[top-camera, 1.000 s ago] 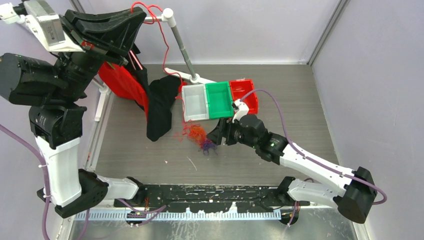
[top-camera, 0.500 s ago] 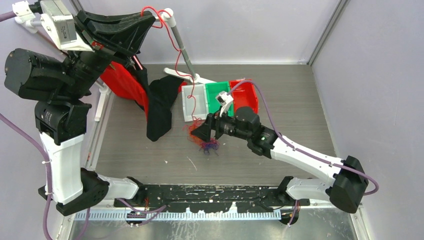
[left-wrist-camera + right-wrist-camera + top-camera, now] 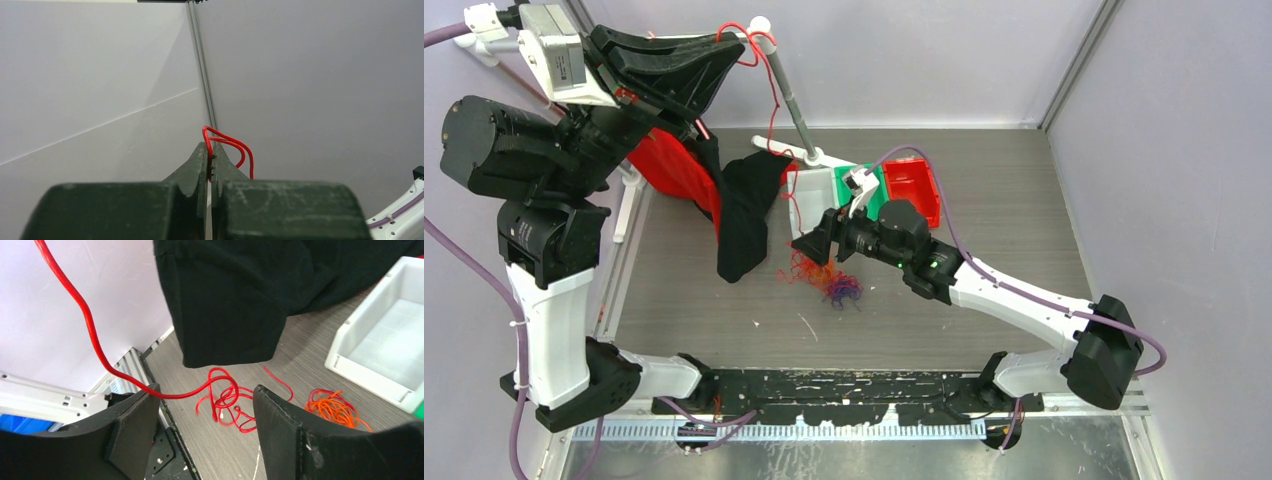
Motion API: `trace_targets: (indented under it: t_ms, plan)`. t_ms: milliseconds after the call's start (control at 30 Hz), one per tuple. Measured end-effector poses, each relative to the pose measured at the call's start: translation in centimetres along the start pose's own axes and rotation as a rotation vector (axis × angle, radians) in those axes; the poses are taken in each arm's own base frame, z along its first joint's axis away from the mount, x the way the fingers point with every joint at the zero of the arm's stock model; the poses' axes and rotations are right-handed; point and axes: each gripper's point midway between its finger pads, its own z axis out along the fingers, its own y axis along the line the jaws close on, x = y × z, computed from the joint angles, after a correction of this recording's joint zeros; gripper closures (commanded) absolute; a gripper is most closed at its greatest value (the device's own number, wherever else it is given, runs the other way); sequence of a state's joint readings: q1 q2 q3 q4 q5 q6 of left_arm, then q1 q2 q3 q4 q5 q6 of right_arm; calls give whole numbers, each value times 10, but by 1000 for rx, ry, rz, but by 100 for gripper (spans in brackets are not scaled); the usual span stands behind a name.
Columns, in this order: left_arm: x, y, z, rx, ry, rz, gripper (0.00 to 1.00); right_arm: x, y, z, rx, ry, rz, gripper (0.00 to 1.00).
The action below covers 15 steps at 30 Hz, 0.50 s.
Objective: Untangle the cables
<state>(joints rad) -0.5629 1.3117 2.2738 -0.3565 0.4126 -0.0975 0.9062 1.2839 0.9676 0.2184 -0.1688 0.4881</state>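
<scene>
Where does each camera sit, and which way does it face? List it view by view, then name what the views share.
Top external: above and behind the arm bases, looking down on the table; both arms show, left hand raised, right hand low by the cable clump.
Left wrist: on the raised arm, facing the enclosure walls; its own shut hand pinches the red cable.
Right wrist: low over the table, facing the black garment, white bin and orange cable; its own open hand frames them.
Shared: the red cable shows in all three.
</scene>
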Motion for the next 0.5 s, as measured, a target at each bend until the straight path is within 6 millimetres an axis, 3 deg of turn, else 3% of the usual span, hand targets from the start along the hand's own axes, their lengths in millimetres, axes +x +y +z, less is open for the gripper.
trace_targets:
  t_ms: [300,500]
  plan:
    - [1,-2,0,11,4,-2,100,-2,-7,0,45,-5,-12,28]
    - [2,-3,-1,17,7,-4,100,-4,-18,6,97,-33,-16,43]
